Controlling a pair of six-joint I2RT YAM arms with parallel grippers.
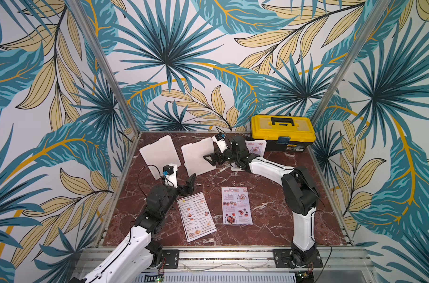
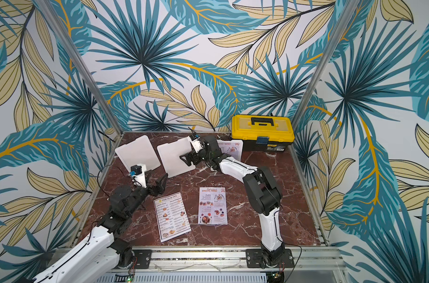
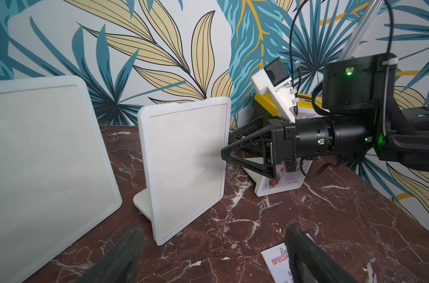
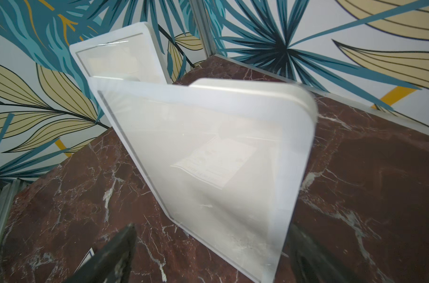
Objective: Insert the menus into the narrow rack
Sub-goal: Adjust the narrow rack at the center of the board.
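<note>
In a top view, a white menu (image 1: pixel 196 216) and a red-titled menu (image 1: pixel 236 205) are laid flat near the front; a third menu (image 1: pixel 257 147) is stood far right. In the left wrist view, the left gripper (image 3: pixel 213 242) is shown spread, empty; in the right wrist view, the right gripper (image 4: pixel 212 250) likewise, facing a rack (image 4: pixel 208 147).

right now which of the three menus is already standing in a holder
The special menu by the yellow toolbox: it stands in a white holder. The DIM SUM INN menu and the other special menu lie flat on the table.
</note>
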